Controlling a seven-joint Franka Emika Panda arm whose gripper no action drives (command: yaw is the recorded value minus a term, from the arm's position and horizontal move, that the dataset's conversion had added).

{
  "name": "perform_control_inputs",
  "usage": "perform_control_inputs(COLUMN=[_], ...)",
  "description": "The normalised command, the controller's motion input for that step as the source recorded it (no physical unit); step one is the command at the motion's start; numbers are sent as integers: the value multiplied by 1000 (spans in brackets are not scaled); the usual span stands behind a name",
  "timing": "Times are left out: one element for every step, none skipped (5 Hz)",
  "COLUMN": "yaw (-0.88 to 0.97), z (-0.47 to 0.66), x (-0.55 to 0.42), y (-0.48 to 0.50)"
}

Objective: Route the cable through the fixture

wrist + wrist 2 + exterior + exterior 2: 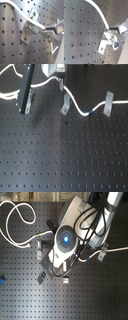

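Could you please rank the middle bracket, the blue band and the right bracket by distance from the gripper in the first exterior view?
1. the middle bracket, just below the gripper.
2. the blue band on the cable, toward the first exterior view's right.
3. the right bracket, farthest right.

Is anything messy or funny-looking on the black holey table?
Nothing looks broken or spilled. The long white cable lies in loose loops at the first exterior view's left, which is normal slack. The small grey metal brackets stand upright, and the gripper pinches the cable.
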Motion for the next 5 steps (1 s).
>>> perform_control_inputs(yaw=[-109, -140, -17, 0, -34], z=[432, 522, 13, 21, 643], x=[-91, -120, -21, 0, -111], y=[35, 118, 19, 0, 115])
